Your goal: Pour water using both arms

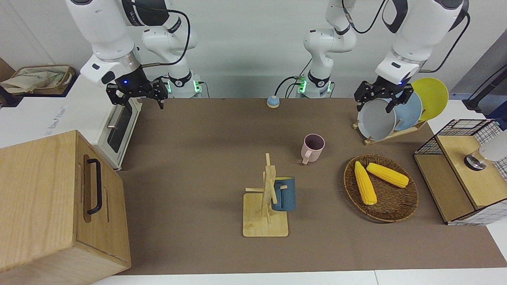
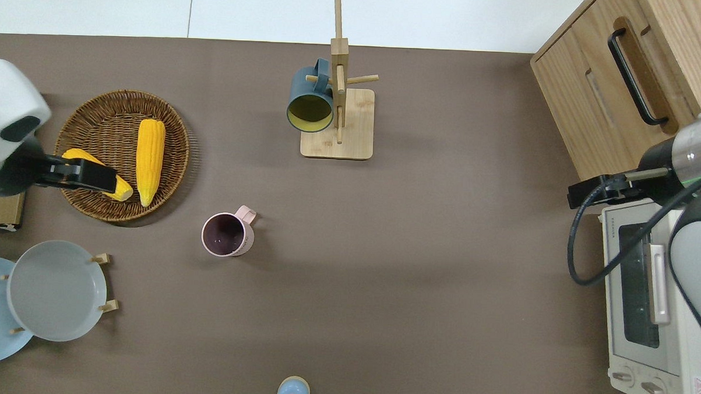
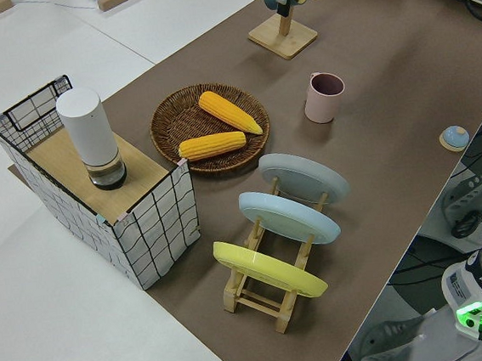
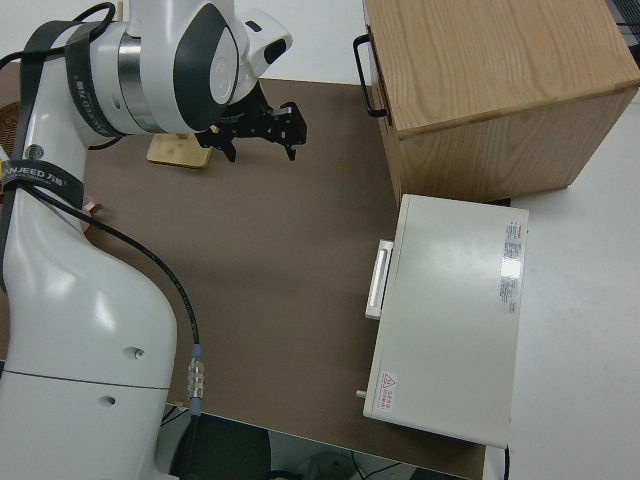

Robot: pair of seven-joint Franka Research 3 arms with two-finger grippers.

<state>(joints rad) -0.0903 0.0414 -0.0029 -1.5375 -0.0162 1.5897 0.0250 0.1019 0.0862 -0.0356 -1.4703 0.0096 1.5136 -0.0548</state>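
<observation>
Brown mat (image 1: pixel 222 130) covers the table, wide bare stretch in its middle between the two arms. Pink mug (image 1: pixel 313 148) stands upright on the mat near centre, handle pointing away from the robots, free room all round it. Blue mug (image 1: pixel 283 193) hangs on the wooden mug tree (image 1: pixel 266 206), farther from the robots than the pink mug and close to the mat's outer edge. Left gripper (image 1: pixel 379 97) is up in the air, jaws spread wide and empty; overhead it sits over the rim of the wicker basket (image 2: pixel 93 208) with two corn cobs (image 1: pixel 365 183). Plate rack (image 1: pixel 390 134) with grey, blue and yellow plates stands at the left arm's end, nearer the robots than the basket. Right gripper (image 1: pixel 136 94) is also raised, jaws wide, holding nothing, over the mat edge by the white toaster oven (image 1: pixel 119 126). Wooden cabinet (image 1: pixel 59 202) stands just beside the oven, farther from the robots. Small blue bell (image 1: pixel 272 102) lies at the mat's edge nearest the robots.
</observation>
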